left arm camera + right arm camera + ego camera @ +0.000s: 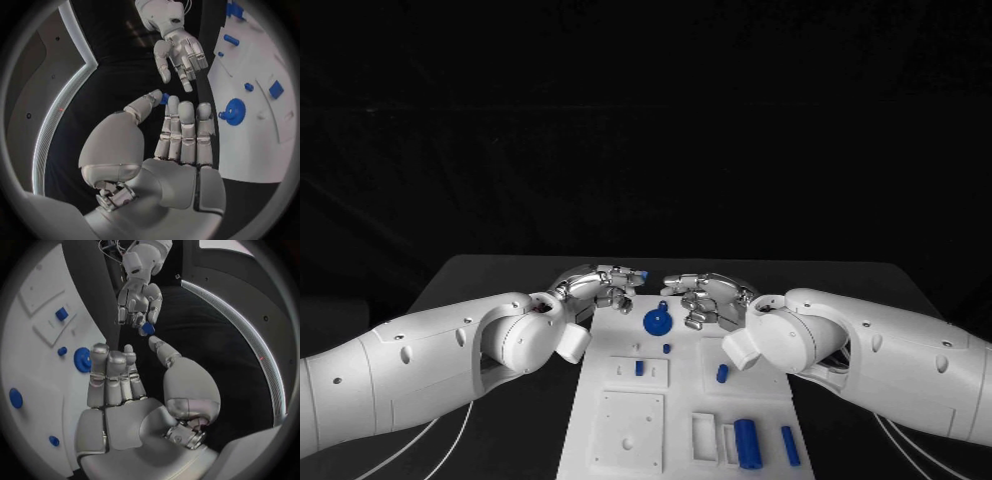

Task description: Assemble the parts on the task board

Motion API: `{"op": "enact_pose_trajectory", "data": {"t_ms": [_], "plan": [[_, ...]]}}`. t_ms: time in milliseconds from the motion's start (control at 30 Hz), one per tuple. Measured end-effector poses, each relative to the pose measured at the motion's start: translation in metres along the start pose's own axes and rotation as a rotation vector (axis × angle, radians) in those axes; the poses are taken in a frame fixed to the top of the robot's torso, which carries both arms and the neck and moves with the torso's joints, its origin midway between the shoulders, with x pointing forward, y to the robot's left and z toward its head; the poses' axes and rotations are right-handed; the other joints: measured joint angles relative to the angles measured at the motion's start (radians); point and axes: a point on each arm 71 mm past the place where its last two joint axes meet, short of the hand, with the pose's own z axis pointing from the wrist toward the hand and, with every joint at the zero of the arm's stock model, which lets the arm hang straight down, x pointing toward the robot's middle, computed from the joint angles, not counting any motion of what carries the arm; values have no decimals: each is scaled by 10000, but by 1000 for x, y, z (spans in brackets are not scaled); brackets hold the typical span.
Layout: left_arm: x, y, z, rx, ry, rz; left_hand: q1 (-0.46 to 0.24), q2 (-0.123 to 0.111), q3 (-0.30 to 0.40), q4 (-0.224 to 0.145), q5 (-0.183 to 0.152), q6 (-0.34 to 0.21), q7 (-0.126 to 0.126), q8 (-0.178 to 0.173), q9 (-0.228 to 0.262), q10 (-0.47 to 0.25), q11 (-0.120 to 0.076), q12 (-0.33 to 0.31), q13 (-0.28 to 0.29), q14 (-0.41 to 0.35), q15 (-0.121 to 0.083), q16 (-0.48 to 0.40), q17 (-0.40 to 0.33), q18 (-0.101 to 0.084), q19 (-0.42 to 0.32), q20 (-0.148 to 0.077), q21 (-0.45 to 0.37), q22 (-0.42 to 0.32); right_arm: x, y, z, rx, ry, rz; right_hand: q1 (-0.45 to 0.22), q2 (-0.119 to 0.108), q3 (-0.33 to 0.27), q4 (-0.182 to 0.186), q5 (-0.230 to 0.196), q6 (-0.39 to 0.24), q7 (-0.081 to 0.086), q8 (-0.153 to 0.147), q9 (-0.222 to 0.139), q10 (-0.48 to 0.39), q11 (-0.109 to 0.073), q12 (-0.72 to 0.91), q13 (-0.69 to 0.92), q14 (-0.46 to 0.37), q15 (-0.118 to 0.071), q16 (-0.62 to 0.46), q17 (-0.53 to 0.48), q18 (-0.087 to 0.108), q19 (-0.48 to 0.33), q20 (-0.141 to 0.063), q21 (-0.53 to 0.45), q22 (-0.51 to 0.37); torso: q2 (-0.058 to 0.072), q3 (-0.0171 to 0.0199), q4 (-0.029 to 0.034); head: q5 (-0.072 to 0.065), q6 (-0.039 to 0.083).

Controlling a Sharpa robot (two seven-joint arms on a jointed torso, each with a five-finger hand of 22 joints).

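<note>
My left hand [600,286] hovers over the far end of the white task board [629,432] and pinches a small blue part [642,273] at its fingertips. The left wrist view shows that part [163,98] between the thumb and a finger of the left hand [178,145]. In the right wrist view the left hand [138,299] holds the same part [148,328]. My right hand [705,297] faces it a short way off, fingers bent and nothing in them [119,377]. A round blue part [658,321] stands on the board between the hands.
Small blue pegs [723,373] stand in the middle of the board. Two blue cylinders [749,444] lie near its near right corner beside white blocks [705,438]. Black table [473,280] surrounds the board.
</note>
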Motion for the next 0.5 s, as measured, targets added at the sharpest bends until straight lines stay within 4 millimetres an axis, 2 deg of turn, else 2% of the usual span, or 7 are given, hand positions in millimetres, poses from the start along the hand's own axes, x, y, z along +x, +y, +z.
{"op": "enact_pose_trajectory", "data": {"t_ms": [133,367,500], "plan": [[5,0,0,-18,210,-185,0,0,0,0,0,-10,-10,-1,-8,0,0,0,0,-13,14,0,0,1,0,0,0,0,4,0,0,37,157,137,-424,39,-221,140,-632,-2,0,0,0,-57,16,1,-15,-12,12,0,3,-2,-15,12,-19,0,1,0,4,-13,28],[7,0,-1,-22,423,-262,0,0,-28,-28,0,-15,-16,-10,-17,0,0,0,-5,-14,15,0,1,1,0,0,0,-1,11,1,1,59,445,245,-948,167,-568,264,-1136,-22,-14,0,-1,-76,-4,1,-45,-49,-22,0,10,-8,-55,-21,-66,0,9,3,3,-28,59],[8,0,-1,-15,482,-253,0,0,-27,-28,0,-17,-18,-30,-18,0,0,0,-8,-15,17,0,1,0,0,0,0,-1,14,0,1,135,634,244,-1388,204,-787,426,-1249,-23,-16,0,-2,-109,-37,0,-63,-86,-56,-1,22,-10,-101,-23,-116,0,10,6,0,-35,68]]}}
